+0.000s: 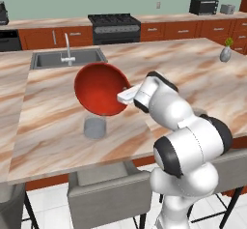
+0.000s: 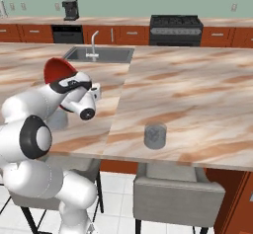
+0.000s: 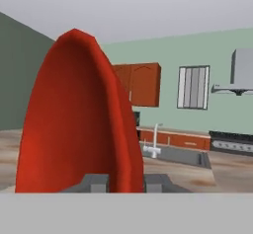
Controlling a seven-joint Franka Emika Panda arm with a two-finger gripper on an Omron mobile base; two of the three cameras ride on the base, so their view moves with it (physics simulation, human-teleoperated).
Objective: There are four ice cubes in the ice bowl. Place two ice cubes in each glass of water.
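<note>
My gripper (image 1: 124,94) is shut on the rim of the ice bowl (image 1: 100,88), a glossy red round bowl. The bowl is lifted off the counter and tipped steeply on edge, its inside facing the left base camera. In the hand view the ice bowl (image 3: 74,124) stands edge-on, and my gripper (image 3: 127,183) clamps its lower rim between both fingertips (image 3: 97,182). A grey glass of water (image 1: 94,127) stands on the counter right under the tilted bowl. Another glass of water (image 2: 155,135) stands further right, near the counter's front edge. Ice cubes show in the right-hand glass.
A sink with a faucet (image 1: 67,58) is set into the marble island (image 1: 53,126) behind the bowl. A small grey vase with a green sprig (image 1: 225,53) stands at the far right. Grey stools (image 1: 108,192) line the front edge. A stove (image 1: 114,27) stands against the back wall.
</note>
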